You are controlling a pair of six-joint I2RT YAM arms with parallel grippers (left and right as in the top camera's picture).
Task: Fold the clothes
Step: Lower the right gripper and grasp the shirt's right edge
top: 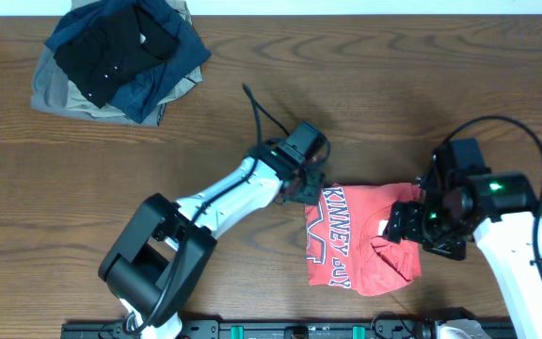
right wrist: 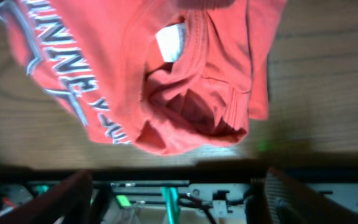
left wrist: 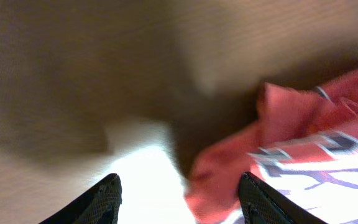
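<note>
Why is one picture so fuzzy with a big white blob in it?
Left wrist view: blurry all over, with white glare on the table beside the red T-shirt; right wrist view: sharper, the neck label shows clearly; overhead view: crisp and evenly lit.

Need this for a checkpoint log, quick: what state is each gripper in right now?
Left gripper: open, holding nothing, next to the T-shirt.
Right gripper: open, holding nothing, T-shirt just ahead of it.
</note>
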